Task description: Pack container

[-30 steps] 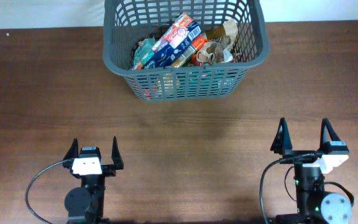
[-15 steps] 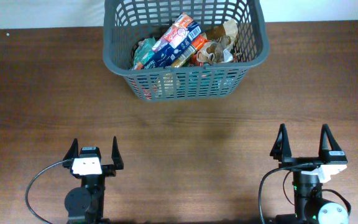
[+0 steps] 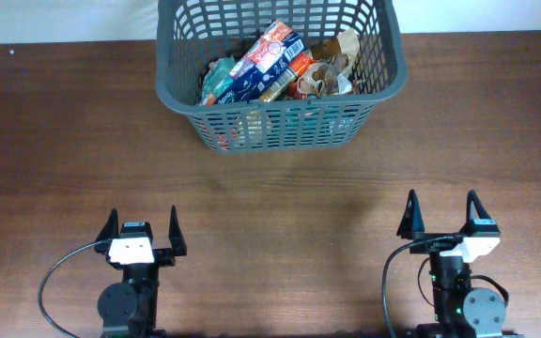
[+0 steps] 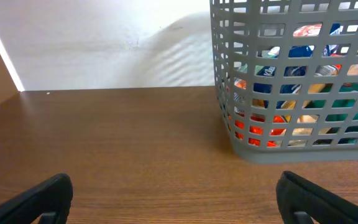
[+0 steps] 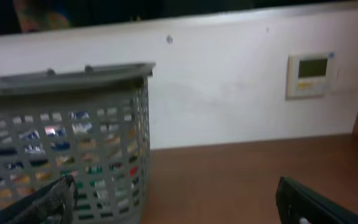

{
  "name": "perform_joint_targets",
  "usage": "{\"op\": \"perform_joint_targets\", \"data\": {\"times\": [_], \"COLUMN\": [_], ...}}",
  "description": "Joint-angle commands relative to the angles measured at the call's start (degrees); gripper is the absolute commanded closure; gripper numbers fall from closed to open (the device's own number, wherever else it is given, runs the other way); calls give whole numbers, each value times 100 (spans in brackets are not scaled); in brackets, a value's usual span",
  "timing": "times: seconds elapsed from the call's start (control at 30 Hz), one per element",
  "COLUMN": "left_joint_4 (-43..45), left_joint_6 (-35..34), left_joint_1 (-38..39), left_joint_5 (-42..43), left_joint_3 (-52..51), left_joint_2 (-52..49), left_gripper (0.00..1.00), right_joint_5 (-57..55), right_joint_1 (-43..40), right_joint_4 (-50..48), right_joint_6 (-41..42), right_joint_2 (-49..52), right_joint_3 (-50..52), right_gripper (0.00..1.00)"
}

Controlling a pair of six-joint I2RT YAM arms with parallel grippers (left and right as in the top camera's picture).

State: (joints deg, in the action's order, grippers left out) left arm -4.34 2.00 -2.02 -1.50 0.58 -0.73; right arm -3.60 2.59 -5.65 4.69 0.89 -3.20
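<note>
The container [image 3: 173, 89], a large dark grey lattice basket, stands at the far middle of the table with several colourful snack packages [image 3: 269, 58] piled inside. Its slotted wall fills the right of the left wrist view [image 4: 222, 93] and the left of the right wrist view [image 5: 138, 124]. My left gripper [image 3: 143, 231] rests open near the front edge, left of centre, with nothing between its fingers [image 4: 42, 199]. My right gripper [image 3: 442, 215] is open and empty too, at the front right. Both grippers are well short of the container.
Bare brown wood table [image 3: 54, 141] stretches between the grippers and the basket. A white wall [image 4: 104, 43] runs behind the table. A small wall panel [image 5: 312, 73] shows in the right wrist view. Black cables [image 3: 54, 282] loop beside each arm base.
My right gripper has drawn back toward the front edge and shifted slightly left, staying open. The left arm and the basket have not moved.
</note>
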Motion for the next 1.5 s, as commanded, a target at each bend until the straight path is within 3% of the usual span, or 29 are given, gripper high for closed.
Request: {"op": "perform_joint_targets", "data": {"times": [0.0,0.27,0.53,1.47], "left_joint_4": [-42,-42,-39,-42], "left_joint_6": [87,87,87,87], "left_joint_1": [-24,-24,-24,-24], "left_joint_5": [63,63,63,63], "left_joint_3": [-9,-9,-9,-9], "left_joint_2": [44,44,44,44], "left_gripper": [1,1,1,1], "right_joint_5": [-9,-9,33,52], "right_joint_1": [44,44,44,39], "right_joint_4": [-42,164,1019,1016], "right_joint_6": [2,2,0,4], "right_joint_2": [-70,-70,-70,-70], "right_joint_3": [144,289,289,289], "right_gripper": [1,1,1,1]}}
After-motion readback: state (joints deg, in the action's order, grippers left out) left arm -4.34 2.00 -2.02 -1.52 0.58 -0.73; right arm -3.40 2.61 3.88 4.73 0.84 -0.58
